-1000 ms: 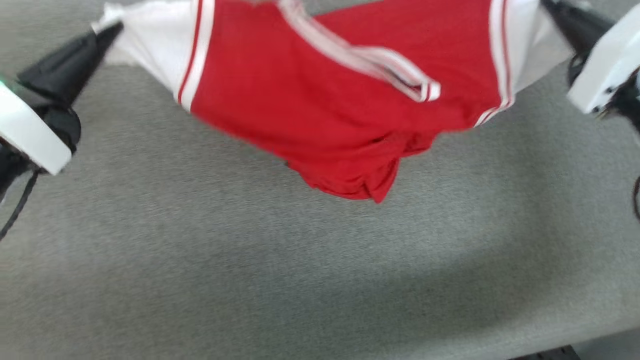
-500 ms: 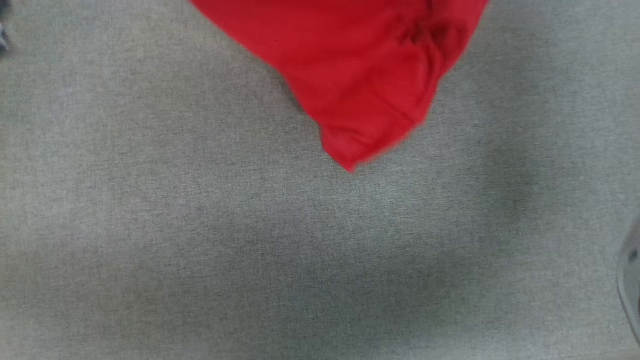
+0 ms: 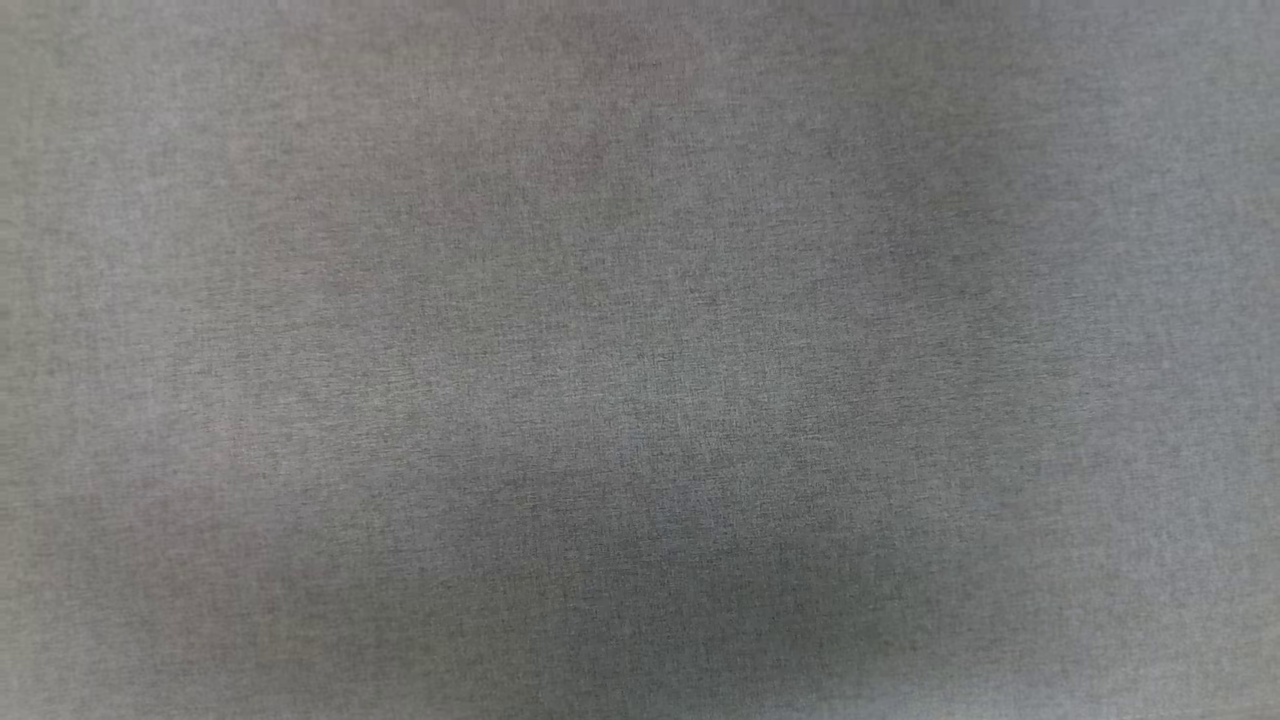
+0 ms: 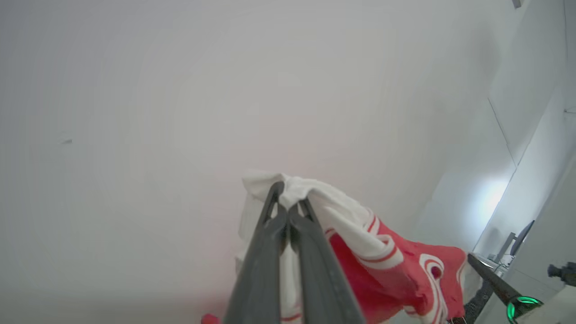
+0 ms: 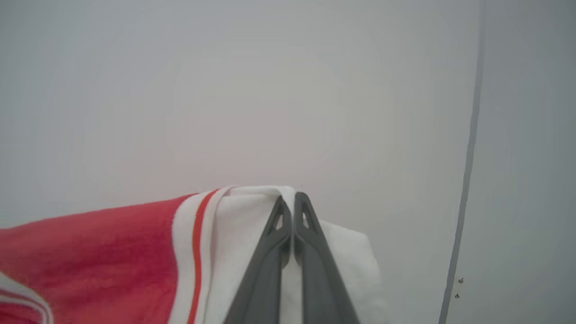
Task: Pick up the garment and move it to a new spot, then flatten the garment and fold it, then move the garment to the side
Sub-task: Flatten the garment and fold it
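Note:
The garment (image 4: 387, 274) is a red jersey with white sleeves and red-and-white striped trim, held up in the air against a pale wall. My left gripper (image 4: 288, 198) is shut on one white sleeve, whose cloth bunches around the fingertips. In the right wrist view my right gripper (image 5: 291, 200) is shut on the other white sleeve, and the red body of the garment (image 5: 90, 261) stretches away to the left. The right gripper's dark fingers (image 4: 488, 276) also appear at the lower right of the left wrist view, beyond the garment. The lettering is hidden.
The head view looks down on the grey cloth-covered table (image 3: 640, 360), with a soft shadow near its lower middle. A pale wall (image 5: 270, 90) lies behind both grippers, with a vertical seam (image 5: 468, 171) at the right. A monitor (image 4: 517, 240) stands far off.
The garment and both grippers have left the head view through its top edge; a second ago the shirt hung stretched between them, half a second ago only its red lower tip showed.

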Tool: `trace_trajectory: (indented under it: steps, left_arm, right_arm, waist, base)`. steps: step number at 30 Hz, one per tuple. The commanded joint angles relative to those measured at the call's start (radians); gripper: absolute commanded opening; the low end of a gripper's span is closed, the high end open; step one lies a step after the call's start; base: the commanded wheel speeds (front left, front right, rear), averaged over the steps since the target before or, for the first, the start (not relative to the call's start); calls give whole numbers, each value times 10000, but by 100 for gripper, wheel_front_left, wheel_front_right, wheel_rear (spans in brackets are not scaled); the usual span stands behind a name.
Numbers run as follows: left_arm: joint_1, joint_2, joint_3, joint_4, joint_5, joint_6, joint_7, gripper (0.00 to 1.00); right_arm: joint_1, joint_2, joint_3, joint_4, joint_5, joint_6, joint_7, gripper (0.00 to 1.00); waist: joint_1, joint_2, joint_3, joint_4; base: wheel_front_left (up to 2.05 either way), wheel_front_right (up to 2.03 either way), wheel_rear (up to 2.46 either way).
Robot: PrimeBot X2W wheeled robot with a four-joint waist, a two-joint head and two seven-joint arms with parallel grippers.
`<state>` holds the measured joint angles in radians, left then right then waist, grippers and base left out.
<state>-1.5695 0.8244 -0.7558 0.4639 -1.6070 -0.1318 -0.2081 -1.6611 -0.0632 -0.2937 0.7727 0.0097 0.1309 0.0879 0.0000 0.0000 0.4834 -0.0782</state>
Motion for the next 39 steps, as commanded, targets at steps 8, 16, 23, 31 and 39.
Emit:
trace_trajectory:
  steps: [8,16,23,31,39]
  left_arm:
    - [4119,1155,7,-2561,-1072,22,1617,0]
    - [8175,1729,-257,-4548,-606,22,1462,0]
    - [10507,2086,-747,-5641,270,22,528,0]
    - [12082,2479,-1017,-6474,480,22,-272,0]
    - [13723,3036,-583,-7435,507,22,-574,0]
  right_arm:
    - [2423,-322,1146,501,1196,-3,876,0]
    - [6856,-1275,2107,-2427,3535,-1,2962,0]
    - [11363,-2000,1732,-6615,4998,-1,5490,0]
    - [14799,-1653,789,-9850,5310,-1,7087,0]
    - [17240,-1128,260,-12184,5223,-3,8103,0]
  waist:
    - [0,0,-428,-58]
    - [0,0,-855,13]
    - [0,0,-1396,215]
    - [0,0,-1568,442]
    - [0,0,-1583,693]
  base:
    - [0,0,0]
    - [0,0,0]
    - [0,0,0]
    - [0,0,0]
    - [0,0,0]
